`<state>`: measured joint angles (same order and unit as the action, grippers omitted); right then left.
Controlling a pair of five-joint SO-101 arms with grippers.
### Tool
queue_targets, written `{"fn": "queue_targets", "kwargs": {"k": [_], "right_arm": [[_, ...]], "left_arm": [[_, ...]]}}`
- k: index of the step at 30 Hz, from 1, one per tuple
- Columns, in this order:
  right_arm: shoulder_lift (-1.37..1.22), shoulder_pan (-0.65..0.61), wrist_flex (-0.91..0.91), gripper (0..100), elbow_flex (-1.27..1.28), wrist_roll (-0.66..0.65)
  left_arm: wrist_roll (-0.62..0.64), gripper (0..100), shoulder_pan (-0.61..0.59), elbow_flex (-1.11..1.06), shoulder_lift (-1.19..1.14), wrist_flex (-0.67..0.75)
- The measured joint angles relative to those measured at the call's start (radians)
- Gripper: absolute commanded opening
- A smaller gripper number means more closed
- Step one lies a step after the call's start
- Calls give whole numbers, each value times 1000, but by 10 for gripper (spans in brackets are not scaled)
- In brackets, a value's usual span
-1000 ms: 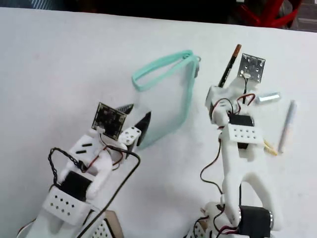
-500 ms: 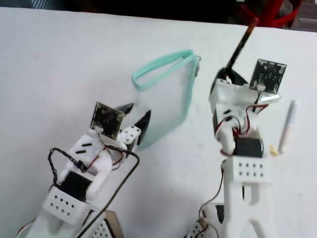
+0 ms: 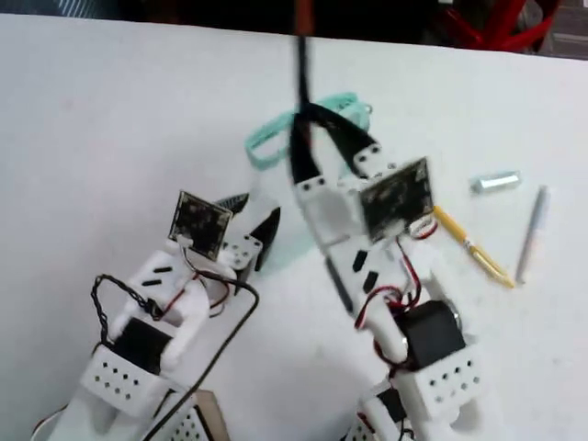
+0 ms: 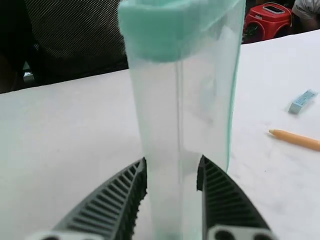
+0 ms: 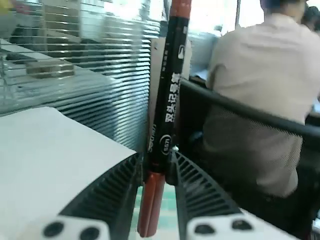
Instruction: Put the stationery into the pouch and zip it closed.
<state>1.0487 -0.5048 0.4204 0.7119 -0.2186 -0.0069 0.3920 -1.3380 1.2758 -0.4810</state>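
The white table [image 3: 110, 110] fills the high view. The clear pouch [image 4: 190, 110] has a teal rim. Its long axis runs from the left gripper [image 4: 171, 167], left of centre, up toward top centre, with the mouth at the far end. That gripper's jaws are narrow and pinch the pouch's near end. The right gripper [image 5: 157, 157] is clamped on a black marker [image 5: 167, 90] with red ends. White print runs lengthwise down its barrel, and it points at the top edge over the pouch. At right lie a slanted yellow pencil [image 3: 469, 243], an almost vertical grey pen [image 3: 531, 234] and a small pale-blue piece [image 3: 496, 182].
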Motion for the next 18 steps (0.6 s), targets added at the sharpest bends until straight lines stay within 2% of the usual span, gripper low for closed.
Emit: {"fn": "queue_targets", "kwargs": {"k": [3,7,12,18], "right_arm": [[-72,-46,-14,19,-103,-31],[-213,-48,-14,19,-199,-40],[-262,-46,-14,19,-207,-40],[-252,21,-14,19,-140,-40]], "left_arm": [[0,172,23,0,0,0],[0,172,25,0,0,0],[0,172,25,0,0,0],[0,172,25,0,0,0]]}}
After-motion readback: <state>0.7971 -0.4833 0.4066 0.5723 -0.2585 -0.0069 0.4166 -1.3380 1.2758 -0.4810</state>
